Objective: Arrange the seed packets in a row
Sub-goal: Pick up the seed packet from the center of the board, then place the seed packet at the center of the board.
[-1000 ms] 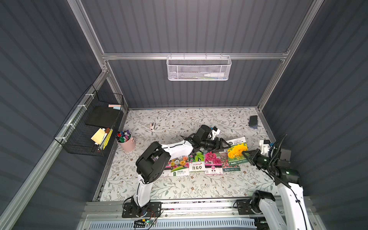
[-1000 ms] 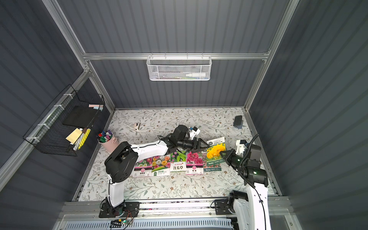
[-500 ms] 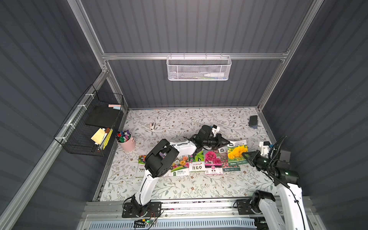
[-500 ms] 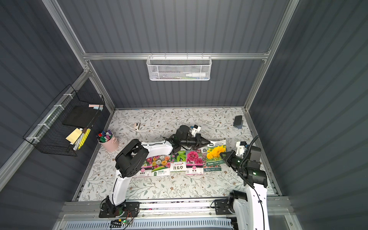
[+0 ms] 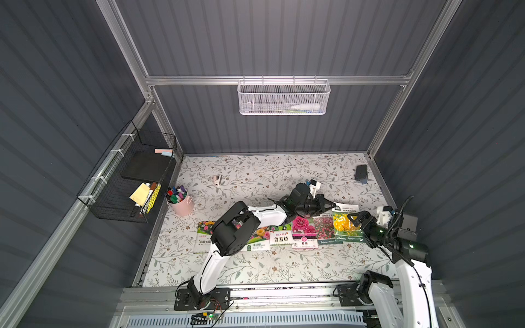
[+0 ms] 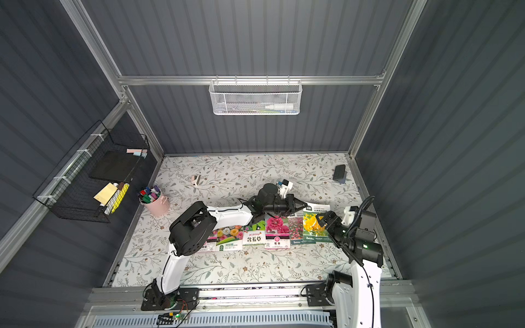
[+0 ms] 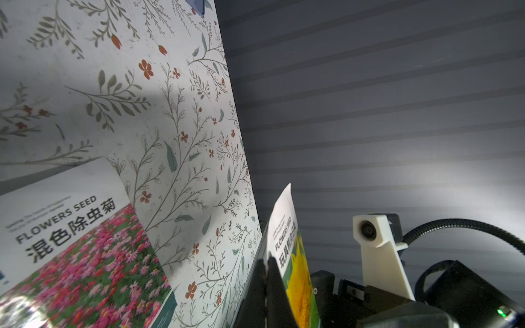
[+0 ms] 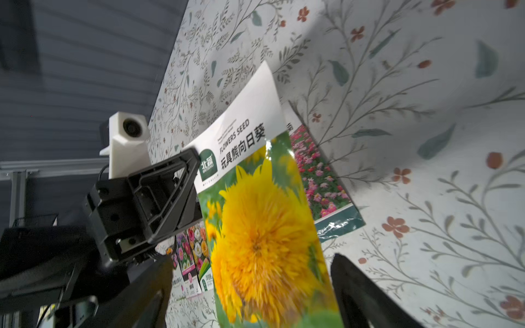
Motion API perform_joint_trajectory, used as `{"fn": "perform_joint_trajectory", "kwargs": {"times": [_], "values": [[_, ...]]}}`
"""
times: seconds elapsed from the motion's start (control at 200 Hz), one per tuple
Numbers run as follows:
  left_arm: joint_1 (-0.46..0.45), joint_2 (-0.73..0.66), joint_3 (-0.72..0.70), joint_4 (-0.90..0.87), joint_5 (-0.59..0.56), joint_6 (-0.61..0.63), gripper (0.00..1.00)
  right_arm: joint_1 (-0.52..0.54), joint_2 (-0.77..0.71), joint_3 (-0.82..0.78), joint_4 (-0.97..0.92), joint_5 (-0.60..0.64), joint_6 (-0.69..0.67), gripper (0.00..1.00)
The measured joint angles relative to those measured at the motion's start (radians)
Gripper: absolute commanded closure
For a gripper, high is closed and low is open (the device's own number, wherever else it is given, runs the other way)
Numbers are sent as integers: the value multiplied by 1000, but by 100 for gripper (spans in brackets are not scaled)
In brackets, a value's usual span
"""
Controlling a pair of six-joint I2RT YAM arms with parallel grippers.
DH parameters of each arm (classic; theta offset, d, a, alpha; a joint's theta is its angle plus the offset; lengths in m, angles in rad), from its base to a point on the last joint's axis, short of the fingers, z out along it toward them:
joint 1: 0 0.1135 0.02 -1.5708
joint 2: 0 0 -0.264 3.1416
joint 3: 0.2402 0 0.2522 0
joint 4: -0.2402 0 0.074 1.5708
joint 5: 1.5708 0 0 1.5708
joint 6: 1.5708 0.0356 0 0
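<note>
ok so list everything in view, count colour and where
seed packets: six visible, flower prints, row across the table's near middle; arm may hide more
sunflower packet: one of those, yellow, row's right end
pink cup: one, table's left side, holds markers
black wire basket: one, left wall, holds a yellow pad
white mesh basket: one, back wall, holds a white bottle
small dark object: one, far right corner
small pink-white object: one, far left
table: one, floral covering
left gripper: black, shut on the sunflower packet's far corner
right gripper: black, open, astride that packet
</note>
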Motion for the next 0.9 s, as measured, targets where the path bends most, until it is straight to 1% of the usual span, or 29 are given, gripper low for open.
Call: {"fn": "perform_joint_trajectory", "kwargs": {"times": [0.14,0.28,0.34,0.405,0.54,0.65,0.78,0.9], "values": [[-29,71,78,-3,-77,35,100,-61,0,39,-50,102,3,7],[-54,145,150,-33,-163,90,100,-163,16,81,-80,223,26,4],[-63,175,190,-59,-201,121,100,-200,22,89,-78,250,41,4],[-69,214,255,-93,-230,146,100,-235,37,90,-73,253,62,4],[-83,302,428,-152,-262,175,100,-276,90,87,-29,190,98,3],[-92,335,508,-190,-283,198,100,-279,124,84,11,122,105,2],[-107,338,518,-220,-308,235,100,-280,129,49,73,27,111,1],[-122,332,460,-230,-338,279,100,-280,129,-1,142,-76,137,1]]}}
